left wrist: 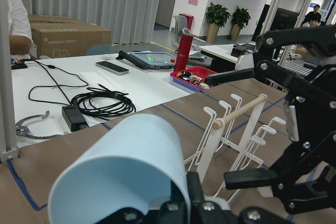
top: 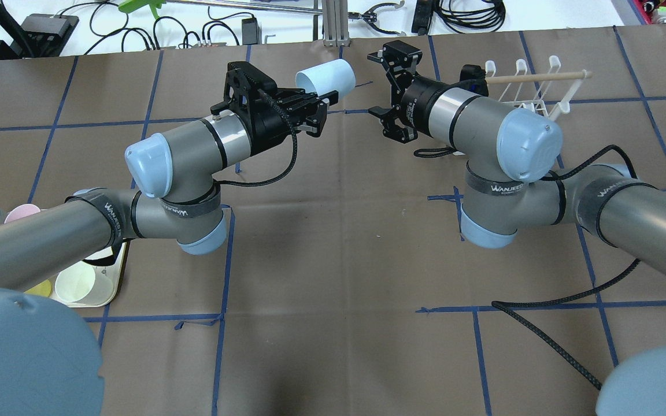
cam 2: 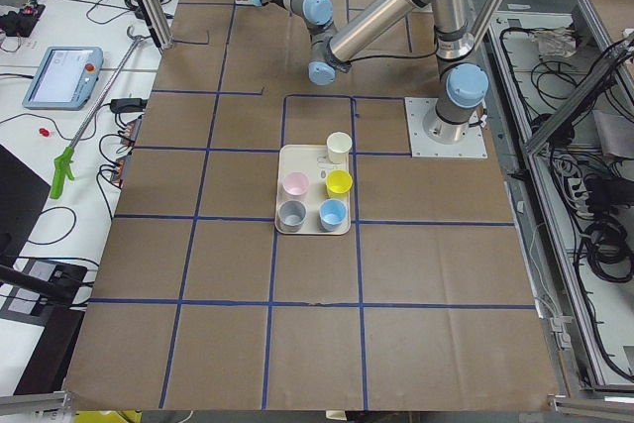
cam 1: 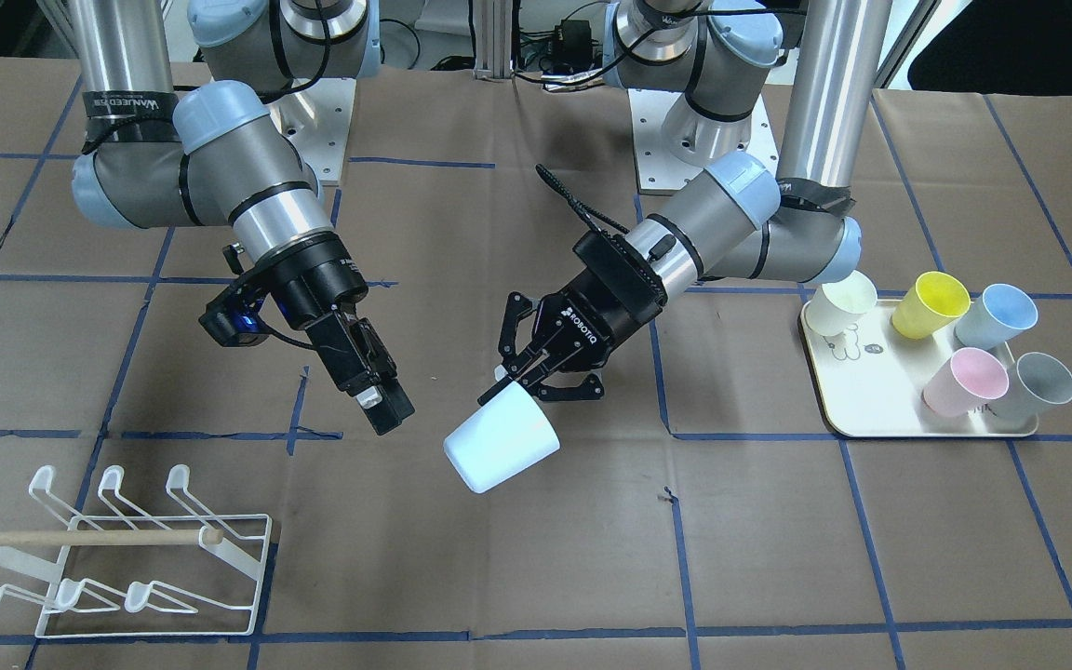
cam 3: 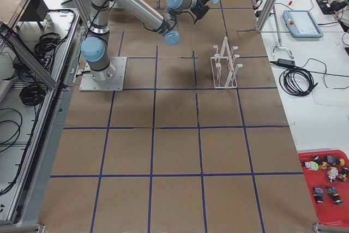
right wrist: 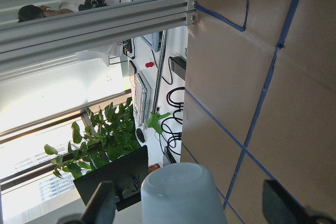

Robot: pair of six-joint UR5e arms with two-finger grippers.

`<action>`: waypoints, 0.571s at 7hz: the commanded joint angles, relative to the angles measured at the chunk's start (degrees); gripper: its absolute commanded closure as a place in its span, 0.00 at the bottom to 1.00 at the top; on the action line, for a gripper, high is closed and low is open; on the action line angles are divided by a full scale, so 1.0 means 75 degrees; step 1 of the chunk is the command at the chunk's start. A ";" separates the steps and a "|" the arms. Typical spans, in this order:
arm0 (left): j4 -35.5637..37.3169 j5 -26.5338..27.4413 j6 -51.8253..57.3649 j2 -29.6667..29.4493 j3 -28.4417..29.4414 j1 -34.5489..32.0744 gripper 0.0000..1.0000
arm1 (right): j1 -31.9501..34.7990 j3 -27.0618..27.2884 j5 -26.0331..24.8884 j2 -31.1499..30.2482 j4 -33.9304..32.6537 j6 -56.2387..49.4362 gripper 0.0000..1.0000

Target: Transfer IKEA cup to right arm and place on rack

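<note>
IKEA cup [cam 1: 502,449], pale blue, tapered, rim pinched by left tool [cam 1: 517,381], right tool [cam 1: 387,405] spread wide

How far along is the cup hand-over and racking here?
Done: the left tool holds the pale cup off the table, offered toward the right tool. In hand: the hand-over; the right tool is open and near the cup, not touching it. Left: right grasp, left release, then the rack, which holds no cup yet.
</note>
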 commanded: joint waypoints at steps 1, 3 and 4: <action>0.0001 0.0000 0.0000 0.0001 -0.0003 -0.0001 0.96 | 0.0180 -0.0116 0.0598 0.0189 0.0002 -0.0048 0.00; 0.0001 0.0012 -0.0012 0.0001 -0.0003 -0.0012 0.96 | 0.0239 -0.0395 0.0612 0.0446 0.0014 -0.0025 0.00; 0.0001 0.0012 -0.0023 0.0012 -0.0003 -0.0012 0.96 | 0.0240 -0.0560 0.0612 0.0622 0.0014 -0.0025 0.00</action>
